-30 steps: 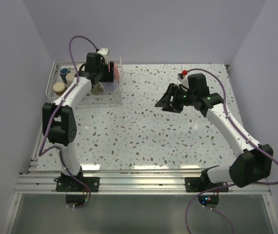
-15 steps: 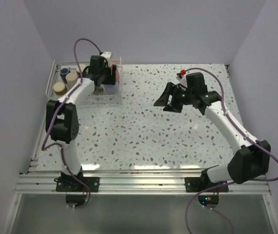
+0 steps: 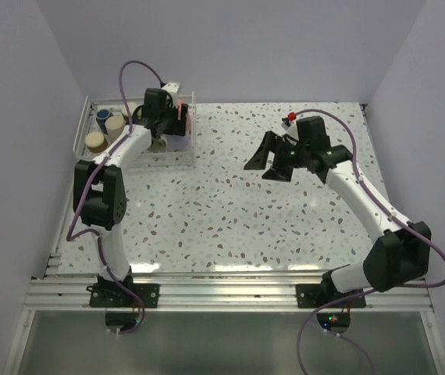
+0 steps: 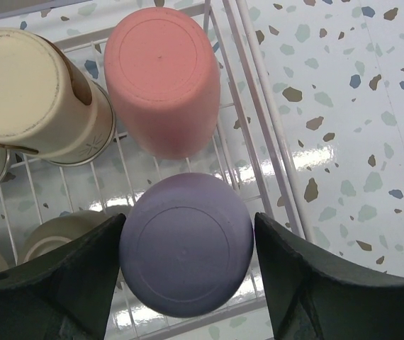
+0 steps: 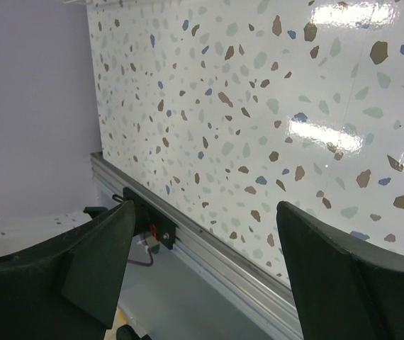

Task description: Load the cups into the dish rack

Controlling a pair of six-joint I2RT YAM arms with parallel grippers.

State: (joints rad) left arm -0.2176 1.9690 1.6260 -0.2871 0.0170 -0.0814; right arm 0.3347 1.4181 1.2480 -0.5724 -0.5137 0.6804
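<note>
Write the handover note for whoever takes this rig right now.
Left gripper: over the white wire dish rack, jaws flanking an upside-down lavender round cup that stands in it. Whether they grip it cannot be told.
Right gripper: open and empty above the speckled table.
Done: a salmon-pink cup, a beige cup and a dark blue cup also sit in the rack.
Left: no cup shows on the table in the top view. Probably only lift clear of the lavender cup.
</note>
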